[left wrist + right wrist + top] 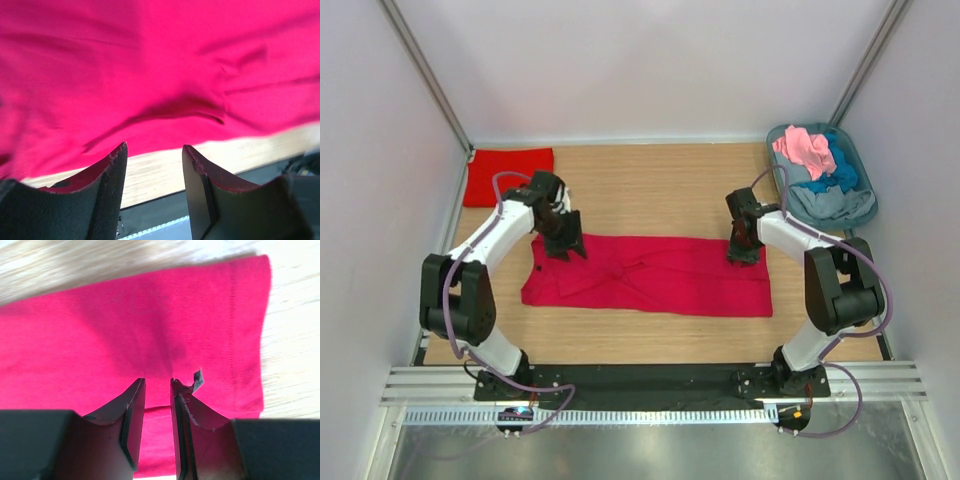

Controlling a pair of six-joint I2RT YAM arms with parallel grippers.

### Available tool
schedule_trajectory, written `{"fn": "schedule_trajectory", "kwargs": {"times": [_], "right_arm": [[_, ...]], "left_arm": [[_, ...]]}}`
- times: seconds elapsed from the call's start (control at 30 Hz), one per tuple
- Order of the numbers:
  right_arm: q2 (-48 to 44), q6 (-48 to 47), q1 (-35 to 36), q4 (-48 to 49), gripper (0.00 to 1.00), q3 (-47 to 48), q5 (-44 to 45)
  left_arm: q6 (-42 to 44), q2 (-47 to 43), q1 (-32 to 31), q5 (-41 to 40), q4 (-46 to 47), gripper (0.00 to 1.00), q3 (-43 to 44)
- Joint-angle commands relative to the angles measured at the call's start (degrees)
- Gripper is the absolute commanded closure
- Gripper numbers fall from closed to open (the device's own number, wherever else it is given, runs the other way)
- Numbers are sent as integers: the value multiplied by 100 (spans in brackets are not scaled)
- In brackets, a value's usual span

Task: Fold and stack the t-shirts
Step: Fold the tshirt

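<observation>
A crimson t-shirt (650, 275) lies flat across the middle of the table, folded into a long band. My left gripper (565, 245) hovers over its upper left edge. In the left wrist view this gripper (154, 146) is open, with bare wood and a dark strip showing between the fingers and the shirt (160, 70) beyond them. My right gripper (745, 252) is at the band's upper right end. Its jaws (157, 380) stand a narrow gap apart above the cloth (125, 330), and a crease of shirt shows through the gap. A folded scarlet t-shirt (508, 175) rests at the back left.
A grey-blue oval tub (860, 165) stands at the back right with pink (805, 150), blue (840, 170) and grey (830, 205) shirts heaped in it. White walls close in the left, right and back sides. A black rail (650, 380) runs along the near edge.
</observation>
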Motion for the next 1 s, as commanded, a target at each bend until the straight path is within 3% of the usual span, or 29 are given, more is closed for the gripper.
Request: {"fn": "schedule_trajectory", "kwargs": {"times": [0.0,0.13,0.47,0.7,0.97], "right_arm": [[-153,38,-118,135,67,-25,-120],[-39,21,-127,188,67,37,-225],[-56,-23,-224,390,67,-218,-401],[-4,-67,-303,443,67,-139,-524],[189,-41,-452,548,67,-60,-665]], "left_arm": [[241,-101,-602,936,702,50,-341],[601,4,-1272,436,835,48,-201],[839,645,-1387,-14,924,46,309],[427,1015,-1510,267,757,55,310],[5,181,-1695,57,45,66,-280]]}}
